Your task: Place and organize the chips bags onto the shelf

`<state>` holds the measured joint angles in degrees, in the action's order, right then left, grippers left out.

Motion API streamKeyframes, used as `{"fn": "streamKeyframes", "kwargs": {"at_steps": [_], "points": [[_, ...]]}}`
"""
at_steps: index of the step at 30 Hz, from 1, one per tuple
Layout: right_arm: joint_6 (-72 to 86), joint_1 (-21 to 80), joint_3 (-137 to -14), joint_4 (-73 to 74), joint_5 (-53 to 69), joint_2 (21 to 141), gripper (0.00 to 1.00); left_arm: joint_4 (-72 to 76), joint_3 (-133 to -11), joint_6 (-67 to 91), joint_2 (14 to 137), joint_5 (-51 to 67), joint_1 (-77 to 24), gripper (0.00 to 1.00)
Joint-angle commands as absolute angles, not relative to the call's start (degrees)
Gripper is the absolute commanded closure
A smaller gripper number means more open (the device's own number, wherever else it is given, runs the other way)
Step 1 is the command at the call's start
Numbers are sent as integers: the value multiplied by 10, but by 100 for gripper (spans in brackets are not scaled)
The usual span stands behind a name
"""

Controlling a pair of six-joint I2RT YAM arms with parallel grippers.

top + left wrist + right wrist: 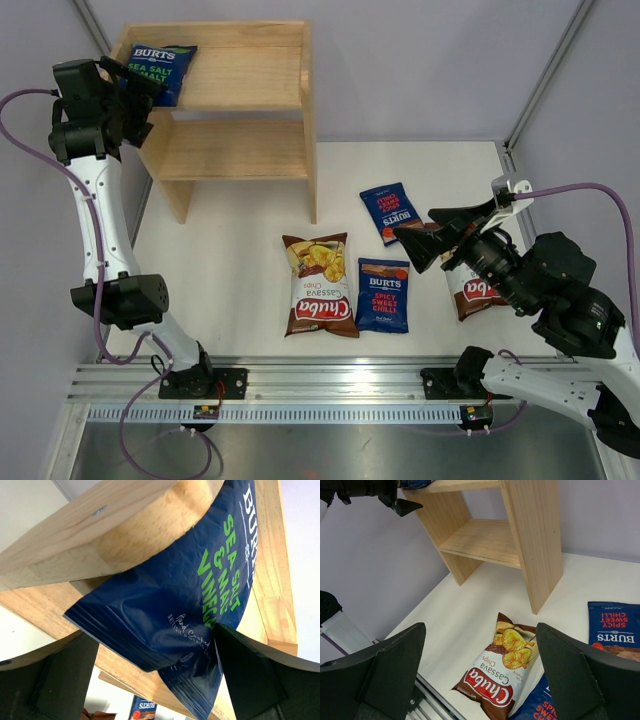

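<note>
**A:** Where do we find the shelf (311,120), and what is on it?

**B:** We see it standing at the far left of the white table (230,280). It is pale wood with two tiers. The green-lettered Burts bag (162,68) lies at the left end of the top tier. In the left wrist view, its lower corner hangs past the edge of the board. The lower tier is bare wood.

**A:** What do we make of the left gripper (156,632)?

**B:** It is raised to the top tier. Its jaws are spread wide, one finger on each side of that hanging corner. We see no clamp on the bag, which rests on the shelf.

**A:** And the right gripper (481,629)?

**B:** Its jaws also stand wide apart with nothing between them. It hovers over the right side of the table.

**A:** Where are the other bags?

**B:** We count four flat on the table:
- A Chuba bag (318,285) lies near the middle.
- A red-lettered Burts bag (384,295) lies just beside it on the right.
- A second red-lettered Burts bag (386,208) lies farther back.
- A second Chuba bag (478,292) is partly hidden under the right arm.
</note>
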<state>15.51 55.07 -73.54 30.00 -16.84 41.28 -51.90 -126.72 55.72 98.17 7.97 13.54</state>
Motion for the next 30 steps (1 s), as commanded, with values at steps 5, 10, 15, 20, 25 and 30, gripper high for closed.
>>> {"fn": "streamKeyframes", "kwargs": {"at_steps": [5, 10, 15, 20, 25, 30], "points": [[156, 549, -744, 294, -169, 404, 0, -497, -1291, 568, 998, 98, 128, 2], [155, 549, -744, 295, -168, 405, 1, -491, -1307, 574, 1012, 112, 129, 1], [156, 549, -739, 303, -169, 407, 1, -486, -1333, 567, 1001, 110, 130, 1], [158, 549, -738, 307, -169, 410, 1, -460, -1314, 558, 962, 104, 130, 1], [155, 550, -748, 323, -170, 429, 1, -449, -1307, 543, 935, 112, 130, 1], [154, 548, -772, 391, -196, 495, 1, -449, -1273, 525, 877, 102, 132, 1]]}}
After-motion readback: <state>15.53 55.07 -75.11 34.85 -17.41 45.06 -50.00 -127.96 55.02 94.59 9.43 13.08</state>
